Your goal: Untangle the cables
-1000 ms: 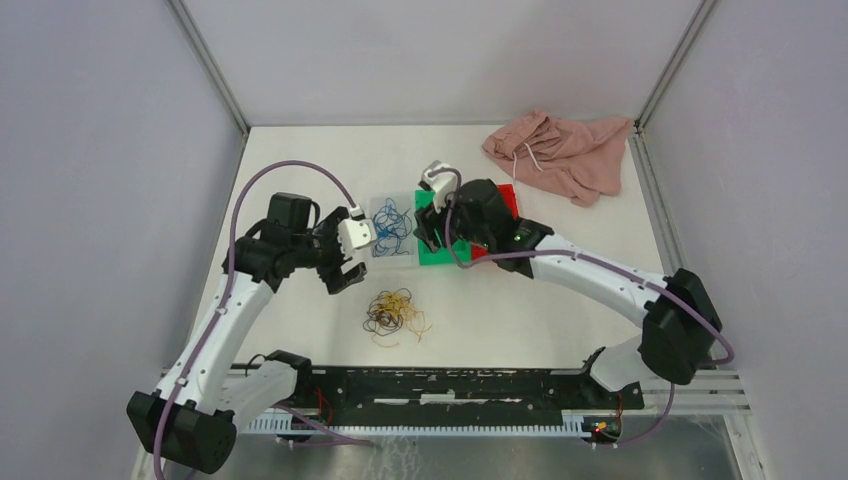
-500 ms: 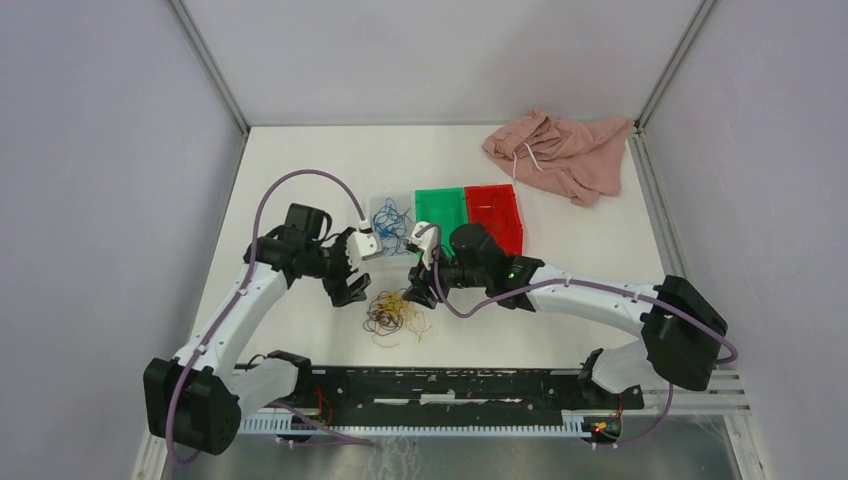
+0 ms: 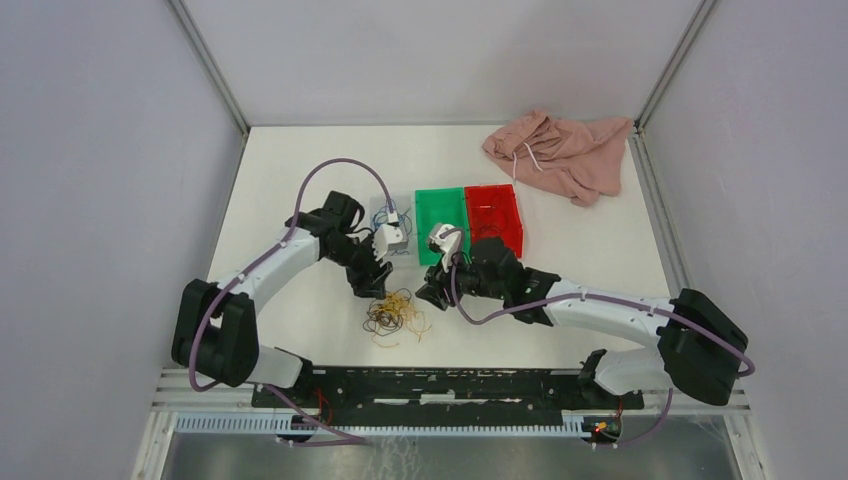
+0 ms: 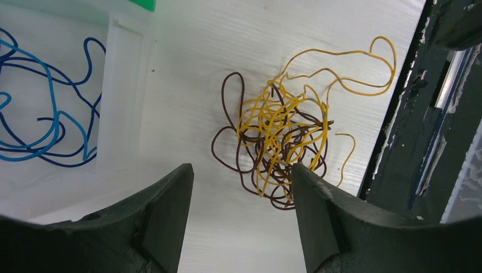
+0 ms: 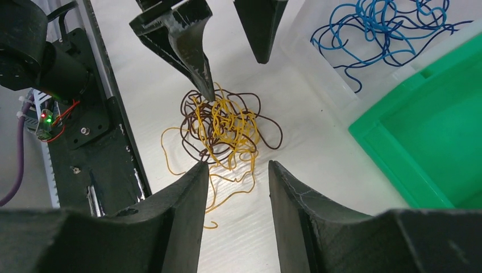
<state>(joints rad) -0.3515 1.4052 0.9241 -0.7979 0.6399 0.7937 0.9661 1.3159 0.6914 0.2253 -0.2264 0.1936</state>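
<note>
A tangled clump of yellow and dark red-brown cables [image 3: 393, 315] lies on the white table, also in the left wrist view [image 4: 278, 136] and the right wrist view [image 5: 221, 128]. Blue cables [image 4: 45, 119] lie apart in a clear bin [image 4: 122, 85]. My left gripper [image 3: 370, 283] hangs open just up-left of the clump with nothing between its fingers [image 4: 241, 170]. One left fingertip [image 5: 207, 91] is right at the clump's edge. My right gripper [image 3: 428, 295] is open to the right of the clump, its jaws [image 5: 236, 165] empty.
A green bin [image 3: 440, 205] and a red bin [image 3: 492, 205] stand side by side behind the grippers, next to the clear bin [image 3: 405, 205]. A pink cloth [image 3: 560, 150] lies at the back right. The black base rail [image 3: 450, 385] runs along the near edge.
Both arms have closed in on the clump. The left gripper came right and nearer, the right gripper dropped from over the green bin toward the near side. Both pairs of jaws have narrowed.
</note>
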